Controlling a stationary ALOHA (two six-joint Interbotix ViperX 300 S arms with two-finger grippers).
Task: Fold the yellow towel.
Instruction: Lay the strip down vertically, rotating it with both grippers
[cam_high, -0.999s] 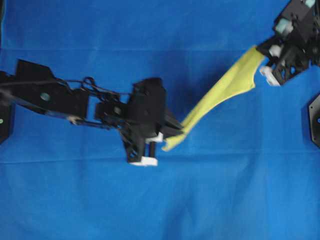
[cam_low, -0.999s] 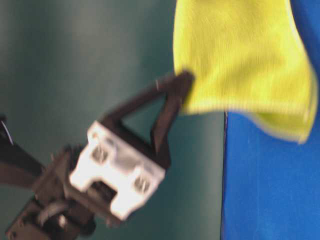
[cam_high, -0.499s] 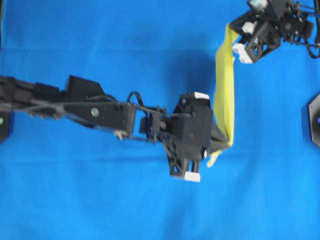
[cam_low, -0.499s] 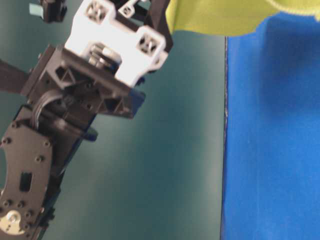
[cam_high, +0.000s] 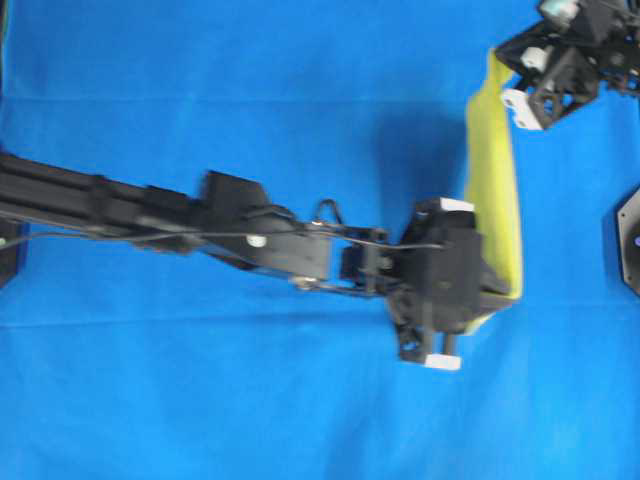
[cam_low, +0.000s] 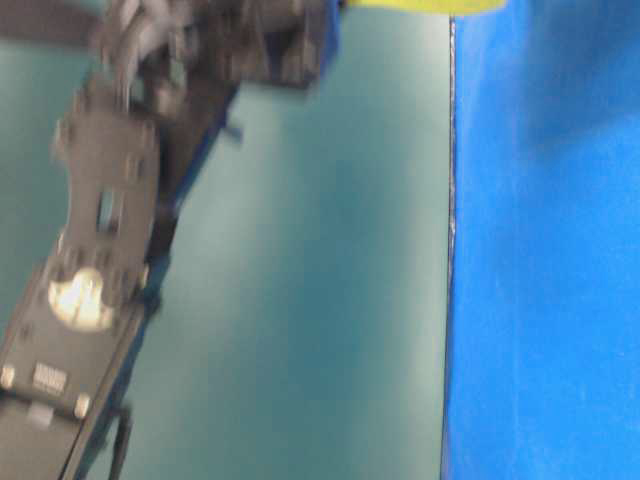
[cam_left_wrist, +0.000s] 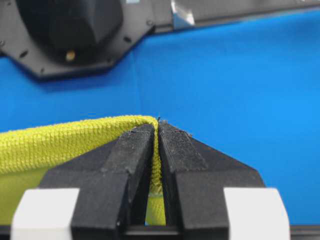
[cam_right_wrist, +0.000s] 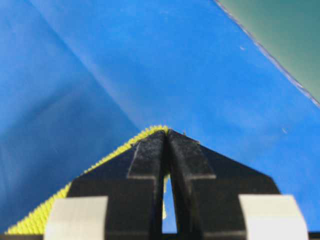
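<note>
**Towel held aloft between both arms**

Blue cloth (cam_high: 200, 400) covers the whole surface; beyond its edge, teal background in the table-level view. The yellow towel (cam_high: 495, 190) hangs off the surface as a narrow band, strung between the two end effectors.

Left end effector (cam_left_wrist: 157, 145): jaws pressed together, pinching one towel corner. Right end effector (cam_right_wrist: 167, 145): likewise clamped on another corner, upper right in the overhead view.

Handling, judged: light, soft, limp microfibre; it sags and bunches wherever unsupported. The fuzzy weave should grip well. Corners or hem are the sensible holds.

Change from a second ago: then the towel ran diagonally, with the left end effector near the middle. Now that arm reaches much farther right, and the band runs almost straight up and down.
</note>
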